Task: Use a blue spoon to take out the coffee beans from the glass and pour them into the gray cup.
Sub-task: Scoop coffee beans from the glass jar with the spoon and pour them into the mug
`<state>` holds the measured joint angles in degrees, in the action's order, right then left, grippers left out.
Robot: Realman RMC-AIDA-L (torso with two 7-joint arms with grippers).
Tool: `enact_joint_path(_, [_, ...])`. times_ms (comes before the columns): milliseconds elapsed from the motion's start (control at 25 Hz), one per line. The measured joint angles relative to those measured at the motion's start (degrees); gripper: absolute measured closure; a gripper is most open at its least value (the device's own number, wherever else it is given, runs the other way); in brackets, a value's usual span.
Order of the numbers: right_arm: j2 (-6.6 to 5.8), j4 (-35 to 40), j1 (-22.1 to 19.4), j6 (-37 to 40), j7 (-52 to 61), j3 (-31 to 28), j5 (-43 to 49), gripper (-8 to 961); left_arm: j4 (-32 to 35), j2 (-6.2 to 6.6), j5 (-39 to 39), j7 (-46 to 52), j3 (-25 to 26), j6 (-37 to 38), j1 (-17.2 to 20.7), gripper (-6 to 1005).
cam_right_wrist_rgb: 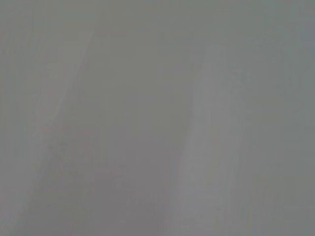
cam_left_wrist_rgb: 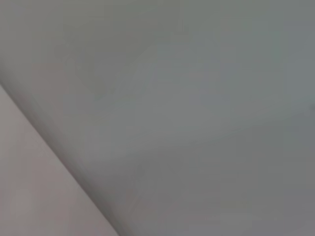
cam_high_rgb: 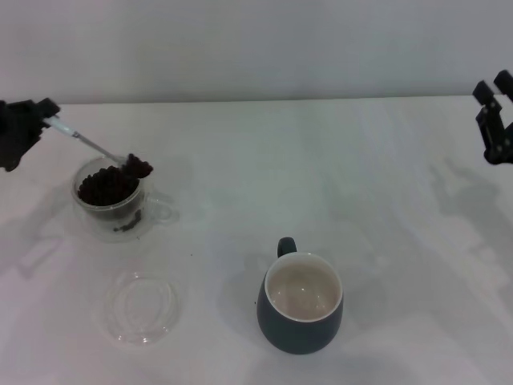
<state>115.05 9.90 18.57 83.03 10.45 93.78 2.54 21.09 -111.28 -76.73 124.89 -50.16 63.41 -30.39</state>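
A small teaspoon with a shiny metal bowl and pale light-blue handle, the blue spoon [cam_high_rgb: 88,143], hangs tilted over the rim of the glass [cam_high_rgb: 112,204], a small clear double-walled mug with a side handle standing near the table's left edge. Its bowl carries a heaped load of dark, nearly black coffee beans [cam_high_rgb: 138,167], raised just above the larger heap inside the glass. The handle slopes up and away toward the left edge, where the left gripper [cam_high_rgb: 22,128] is clamped on its end; holding it far back keeps the black fingers clear of the glass and lets the bowl reach across the rim. The scoop appears done, with the carry to follow.

The gray cup [cam_high_rgb: 300,309], a rounded dark slate-gray ceramic mug with a cream-white inside and loop handle turned toward the far edge, waits well apart from the glass near the front edge, about the middle of the table [cam_high_rgb: 337,160], its mouth open to receive the pour. No beans can be made out in it.

A shallow clear glass dish [cam_high_rgb: 142,306] lies near the front edge below the glass, out of the likely path.

The right gripper [cam_high_rgb: 494,120] is parked high at the right edge, fingers apart, holding nothing. Both wrist views show only blank grey surface.
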Motion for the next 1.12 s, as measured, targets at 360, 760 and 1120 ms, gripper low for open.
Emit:
enact_joint_path(360, [0.14,0.94,0.92,-1.05,0.32,-2.00,-0.09,689,-0.42,-1.47,-2.33,0.22,-0.78,2.72,-3.12,873])
enact_joint_path(760, [0.17,1.35,1.47,-2.49,0.37,-2.73,-0.08,689,-0.10,-3.70,-2.46,0.60,-4.39,6.89,-5.40,874])
enact_joint_path(1120, [0.18,1.34,1.47,-2.86,0.37,-2.82,-0.08,689,-0.31,-4.81,-2.46,0.63,-7.30,8.38,-7.12,873])
